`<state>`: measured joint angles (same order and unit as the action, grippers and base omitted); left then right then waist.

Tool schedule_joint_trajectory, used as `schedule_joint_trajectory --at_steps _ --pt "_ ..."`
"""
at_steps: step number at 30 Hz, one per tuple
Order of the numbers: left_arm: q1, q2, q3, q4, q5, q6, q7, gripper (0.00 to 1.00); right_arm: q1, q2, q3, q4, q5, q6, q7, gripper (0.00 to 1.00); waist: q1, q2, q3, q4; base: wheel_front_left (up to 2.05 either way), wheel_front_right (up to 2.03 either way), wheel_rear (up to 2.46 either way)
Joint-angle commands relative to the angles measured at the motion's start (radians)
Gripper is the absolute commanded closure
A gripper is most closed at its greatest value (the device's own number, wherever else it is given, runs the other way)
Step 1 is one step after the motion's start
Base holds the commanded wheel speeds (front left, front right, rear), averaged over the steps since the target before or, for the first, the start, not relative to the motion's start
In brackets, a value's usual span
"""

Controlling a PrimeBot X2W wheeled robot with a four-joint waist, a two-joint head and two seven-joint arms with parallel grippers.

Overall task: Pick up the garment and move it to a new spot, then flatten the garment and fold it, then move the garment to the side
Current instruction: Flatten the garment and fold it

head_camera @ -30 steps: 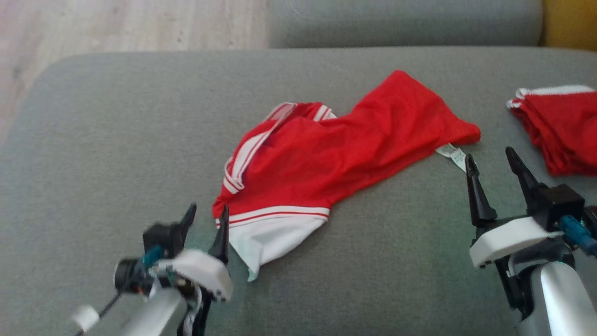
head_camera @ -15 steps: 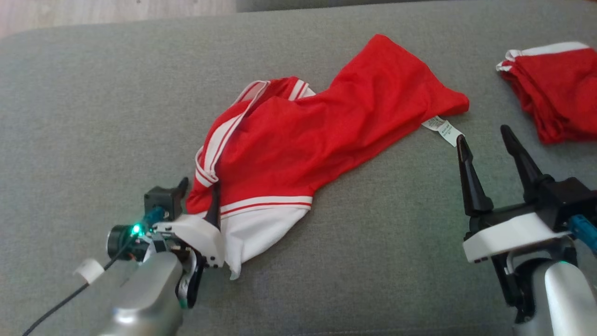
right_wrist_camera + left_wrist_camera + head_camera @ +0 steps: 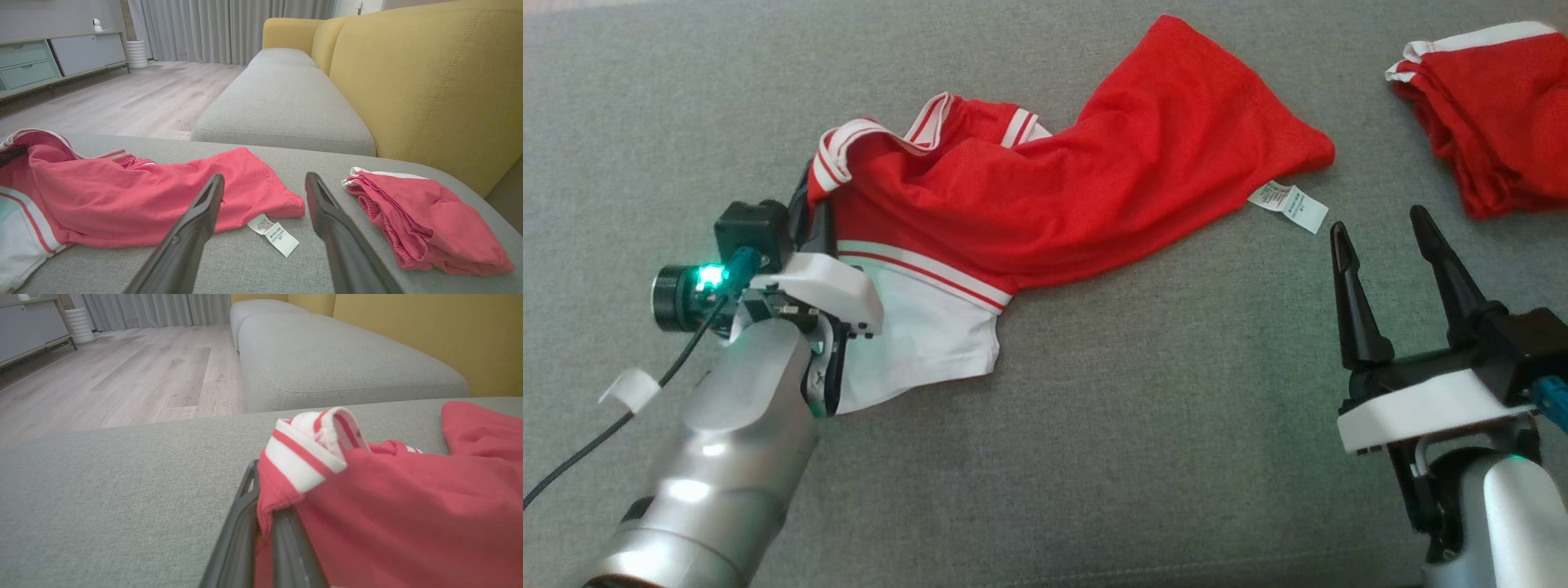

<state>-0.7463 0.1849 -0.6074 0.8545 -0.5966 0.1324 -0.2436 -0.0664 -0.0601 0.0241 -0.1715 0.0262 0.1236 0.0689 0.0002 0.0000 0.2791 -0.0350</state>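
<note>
In your head view, your left gripper (image 3: 813, 216), which stood spread at the hem a moment ago, now pinches the striped trim (image 3: 837, 155) at the 9 o'clock end of the garment (image 3: 1078, 188). The garment lies across the grey cushion (image 3: 1135, 408). Your right gripper (image 3: 1379, 224) stays spread wide and empty at 4 o'clock.

In your left wrist view, the left gripper (image 3: 263, 498) is clamped on bunched red cloth.

In your right wrist view, the spread fingers (image 3: 196, 228) frame the label (image 3: 273, 234), with a second red garment (image 3: 425, 216) at 3 o'clock.

We have free grey cushion (image 3: 1135, 457) near the garment (image 3: 1094, 180); the red folded pile (image 3: 1494, 114) blocks the far right.
</note>
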Motion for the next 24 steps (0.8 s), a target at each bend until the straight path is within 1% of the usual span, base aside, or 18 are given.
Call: schedule_joint_trajectory --at_steps 1,2,3,6,10,18,19,24 --pt "-0.037 0.037 0.043 -0.004 0.014 0.002 -0.015 0.73 -0.007 0.006 0.023 -0.038 -0.004 0.007 -0.008 0.0 -0.0002 0.0 0.003 -0.003 0.0 0.0 0.0" --pt "-0.041 0.036 0.046 -0.001 0.016 -0.001 -0.016 0.28 -0.008 0.007 0.022 -0.037 -0.005 0.007 -0.012 0.0 -0.0002 0.0 0.002 -0.003 0.0 0.0 0.0" --pt "-0.041 0.034 0.052 0.0 0.014 -0.005 -0.016 0.0 -0.008 0.007 0.019 -0.035 -0.005 0.007 -0.018 0.0 -0.0002 0.0 0.0 -0.001 0.0 0.0 0.0" --pt "-0.021 0.027 0.083 -0.031 0.012 -0.013 -0.018 0.0 -0.001 0.009 0.002 -0.022 -0.006 0.007 -0.037 0.0 -0.0002 0.0 -0.015 0.012 0.0 0.0 0.0" --pt "0.057 0.017 0.133 -0.12 0.025 -0.022 -0.018 0.0 0.02 0.009 -0.027 0.008 0.008 0.007 -0.069 0.0 -0.0002 0.0 -0.051 0.038 0.0 0.0 0.0" --pt "0.327 -0.017 0.177 -0.331 0.073 -0.038 -0.018 0.0 0.086 0.01 -0.082 0.08 0.037 0.007 -0.124 0.0 -0.0002 0.0 -0.18 0.106 0.0 0.0 0.0" --pt "0.327 -0.017 0.177 -0.331 0.073 -0.038 -0.018 0.0 0.086 0.01 -0.082 0.08 0.037 0.007 -0.124 0.0 -0.0002 0.0 -0.18 0.106 0.0 0.0 0.0" --pt "0.502 -0.016 0.172 -0.42 0.078 -0.035 -0.018 0.0 0.124 0.01 -0.097 0.141 0.063 0.007 -0.149 0.0 -0.0002 0.0 -0.27 0.141 0.0 0.0 0.0"
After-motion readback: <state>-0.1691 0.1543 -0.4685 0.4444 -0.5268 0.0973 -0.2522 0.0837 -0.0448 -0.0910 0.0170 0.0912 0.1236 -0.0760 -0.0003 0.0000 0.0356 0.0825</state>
